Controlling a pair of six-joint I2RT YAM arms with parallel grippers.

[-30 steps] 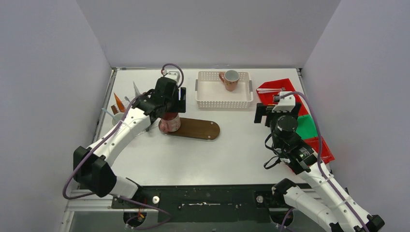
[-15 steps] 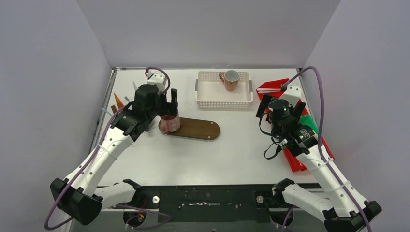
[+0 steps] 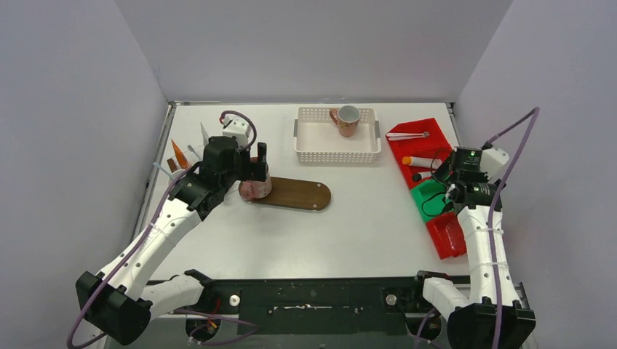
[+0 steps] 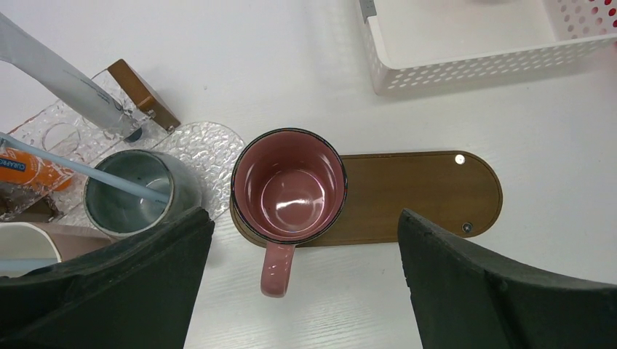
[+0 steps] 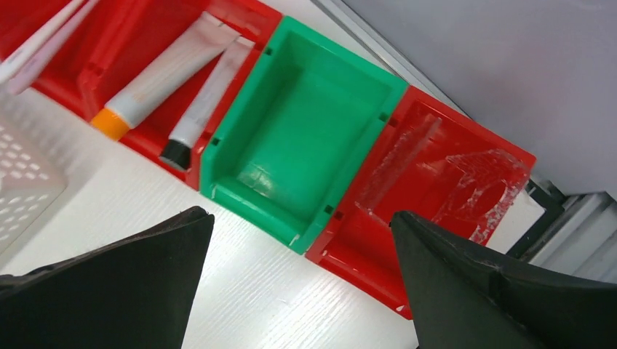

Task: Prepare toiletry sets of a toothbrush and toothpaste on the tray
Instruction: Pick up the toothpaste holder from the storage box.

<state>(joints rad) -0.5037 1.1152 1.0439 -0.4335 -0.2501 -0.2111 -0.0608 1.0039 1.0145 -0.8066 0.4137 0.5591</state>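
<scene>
- The maroon glazed ceramic mug is round, with a dark rim, a glossy pink inside and a loop handle. It stands upright on the left end of the oval dark wooden tray, left of the middle of the white desk.
- The left gripper hangs above the mug. Its black fingers are spread wide on either side, clear of the mug and holding nothing.
- Just left of the tray, a clear pebbled holder carries a dark green mug with a slim pale-blue toothbrush leaning in it.
- A silvery tapered tube and an orange tube are cut off at the picture's edge. A white mug is mostly hidden behind a finger.
- A white perforated plastic basket near the desk's far edge holds a brownish-pink mug.
- The right gripper, jaws wide and empty, hangs over a green plastic bin at the desk's right edge.
- A red bin beside the green one holds an orange-capped white tube and a black-capped white tube.
- The other red bin holds something clear and crinkled, hard to make out.
</scene>
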